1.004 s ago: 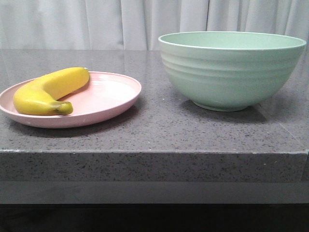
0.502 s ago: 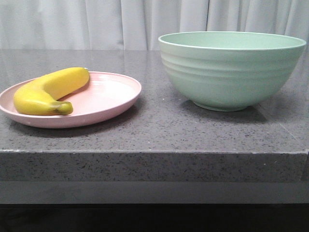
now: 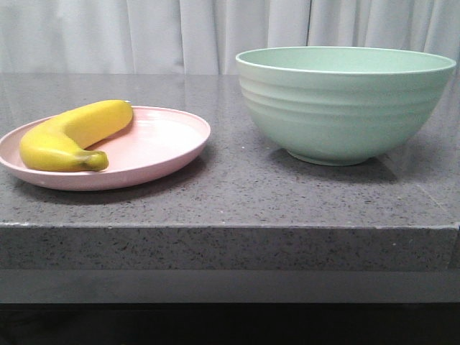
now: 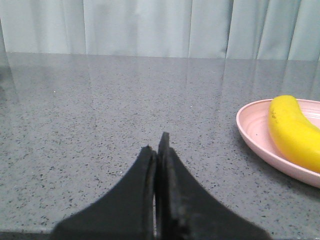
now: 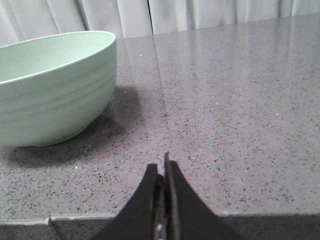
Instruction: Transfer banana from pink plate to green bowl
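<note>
We hold our left claw (image 4: pixel 159 150) pressed closed and empty, low over the speckled grey stone tabletop (image 3: pixel 237 194), because nothing is grasped yet; our right claw (image 5: pixel 162 172) is likewise closed and empty. Beside the left claw sits the wide, shallow pale pink plastic plate (image 4: pixel 250 132), and the curved bright yellow banana (image 3: pixel 72 136) lies on its left half, dark tip toward us. The deep ribbed mint-green bowl (image 3: pixel 345 100) stands apart to the right, open side up, ready to receive it.
</note>
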Controlling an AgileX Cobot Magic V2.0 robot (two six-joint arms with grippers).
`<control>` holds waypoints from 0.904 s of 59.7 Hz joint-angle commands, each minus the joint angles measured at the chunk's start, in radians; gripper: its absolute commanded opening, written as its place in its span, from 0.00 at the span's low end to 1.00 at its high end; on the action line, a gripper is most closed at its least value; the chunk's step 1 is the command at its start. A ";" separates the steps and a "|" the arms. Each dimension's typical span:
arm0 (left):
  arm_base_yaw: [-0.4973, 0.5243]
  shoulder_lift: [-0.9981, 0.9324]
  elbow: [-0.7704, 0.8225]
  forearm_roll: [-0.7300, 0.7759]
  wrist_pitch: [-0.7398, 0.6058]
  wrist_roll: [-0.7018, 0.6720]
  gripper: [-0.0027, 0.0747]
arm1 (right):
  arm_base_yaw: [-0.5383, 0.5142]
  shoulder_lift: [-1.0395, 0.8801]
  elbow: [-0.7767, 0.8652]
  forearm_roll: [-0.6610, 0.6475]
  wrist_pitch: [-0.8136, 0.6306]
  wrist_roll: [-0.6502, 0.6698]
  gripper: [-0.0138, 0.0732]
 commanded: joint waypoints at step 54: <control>-0.001 0.373 -0.467 -0.018 0.040 -0.011 0.33 | -0.007 0.323 -0.541 -0.015 0.142 -0.037 0.18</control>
